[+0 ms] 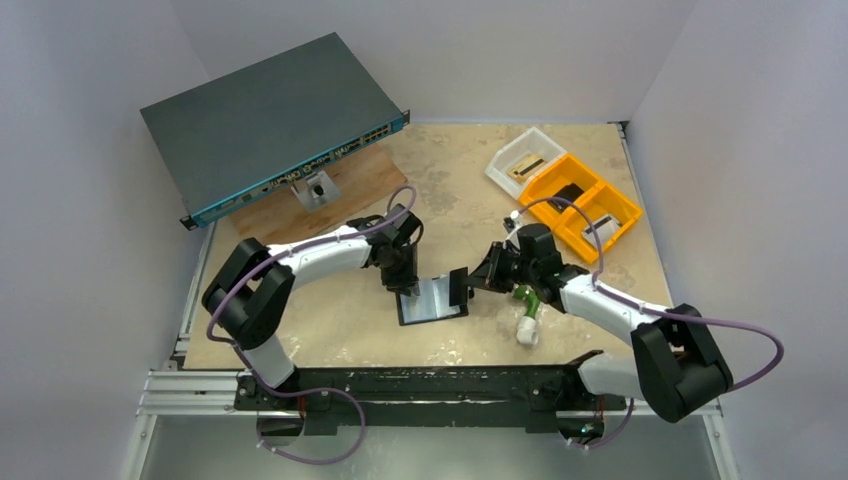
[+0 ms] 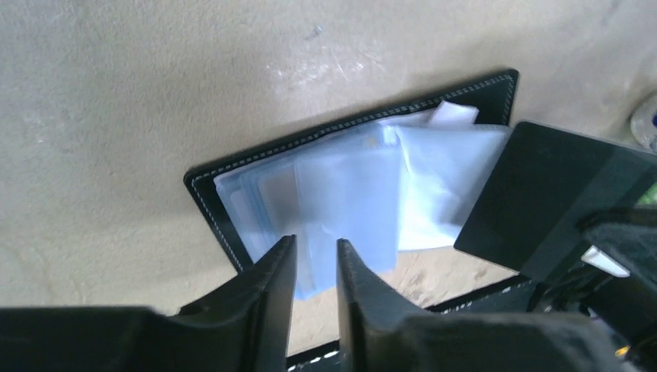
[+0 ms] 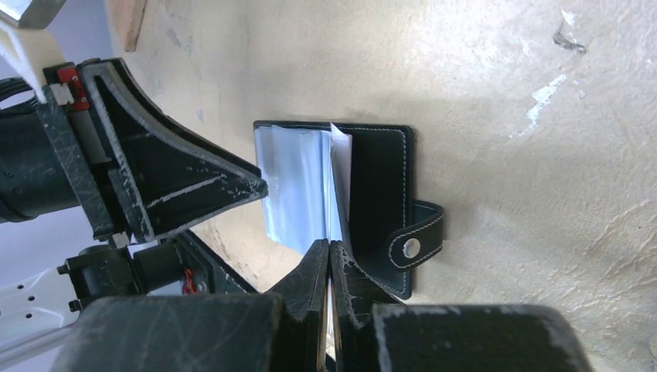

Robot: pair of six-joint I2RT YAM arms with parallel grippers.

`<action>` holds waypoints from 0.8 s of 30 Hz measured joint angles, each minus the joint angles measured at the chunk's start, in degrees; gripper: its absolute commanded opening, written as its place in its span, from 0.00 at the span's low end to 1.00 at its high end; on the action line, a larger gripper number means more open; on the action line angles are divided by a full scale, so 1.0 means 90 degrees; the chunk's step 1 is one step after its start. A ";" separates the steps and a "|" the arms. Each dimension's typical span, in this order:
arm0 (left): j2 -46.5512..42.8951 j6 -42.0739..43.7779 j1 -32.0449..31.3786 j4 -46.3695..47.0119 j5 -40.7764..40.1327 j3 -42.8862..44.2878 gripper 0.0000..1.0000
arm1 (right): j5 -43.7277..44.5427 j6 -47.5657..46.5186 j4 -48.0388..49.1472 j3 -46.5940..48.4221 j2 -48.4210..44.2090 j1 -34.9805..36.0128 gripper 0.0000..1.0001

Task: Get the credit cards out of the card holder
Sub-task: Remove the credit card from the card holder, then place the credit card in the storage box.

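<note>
card holder [image 3: 380, 186]: open flat on the table [image 1: 450, 190], about mid-table and slightly toward the near edge in the top view. Its strap with the silvery snap [image 3: 412, 247] is folded out to the side.
clear plastic card sleeves: pale blue stack sitting in the holder's open half. One corner fans out past the holder's edge. A white slip sticks up at the fold.
left gripper [image 2: 316, 267]: at the holder's 9 o'clock in the top view. Jaws show a narrow gap, tips down at the stack's edge, with sleeve showing in the gap. We cannot tell whether it is pinching a sleeve or only straddling it.
right gripper [image 3: 329, 260]: at the holder's 3 o'clock. Jaws pressed together on a thin black card, which it has drawn out of its sleeve.
done: holder unsnapped and spread, black card pulled out of its sleeve.
left: we see no card lying free on the table, so the black card has yet to be put down. We judge the task early.
surroundings: green-and-white piece [image 1: 527, 315] near 4 o'clock, orange tray [image 1: 585, 205] and clear tray [image 1: 520, 160] toward 1 o'clock, network switch [image 1: 270, 120] far off at 10 o'clock.
</note>
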 measured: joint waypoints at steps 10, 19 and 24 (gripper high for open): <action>-0.1124 0.0461 0.0000 -0.0396 0.0066 0.0029 0.61 | 0.0151 0.0002 -0.0444 0.0420 -0.0267 -0.0005 0.00; -0.2259 0.1044 0.0024 -0.0916 0.0146 -0.0002 0.71 | 0.0860 0.0024 -0.1251 0.1151 -0.0420 -0.0107 0.00; -0.2805 0.1302 0.0041 -0.1100 0.0316 -0.0117 0.71 | 0.1195 -0.0024 -0.1647 0.1792 -0.0250 -0.0702 0.00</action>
